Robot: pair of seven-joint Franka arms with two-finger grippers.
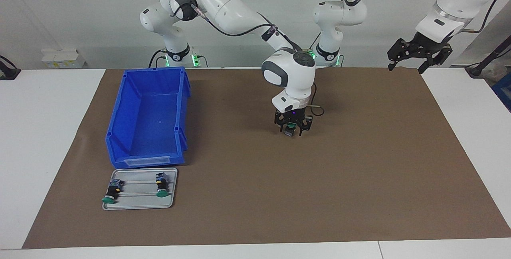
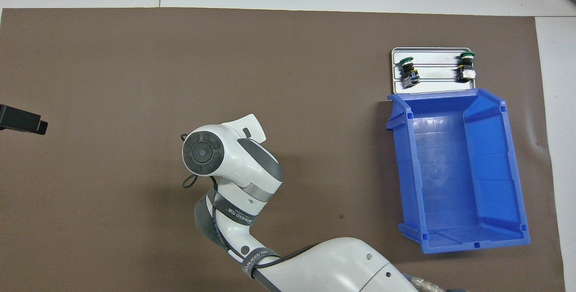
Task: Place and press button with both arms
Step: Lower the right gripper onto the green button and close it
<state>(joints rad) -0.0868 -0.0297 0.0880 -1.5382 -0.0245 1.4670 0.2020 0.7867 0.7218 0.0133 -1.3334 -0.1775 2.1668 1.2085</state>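
My right gripper [image 1: 293,129] points straight down over the middle of the brown mat, closing on a button [image 1: 290,128]. The button's green cap sits between the fingers and its grey block is just at the mat; I cannot tell whether it touches. In the overhead view the right arm's wrist [image 2: 225,159] hides this gripper and the button. Two more buttons [image 1: 113,190] [image 1: 161,184] lie on a small metal tray [image 1: 137,204], also seen from above as buttons [image 2: 408,71] [image 2: 466,67] on the tray [image 2: 434,86]. My left gripper [image 1: 407,66] hangs open and raised above the mat's corner by the left arm's base, holding nothing.
A blue bin [image 1: 147,119] [image 2: 454,170] with nothing in it stands on the mat toward the right arm's end, next to the tray and nearer to the robots. The brown mat [image 1: 359,179] covers most of the white table.
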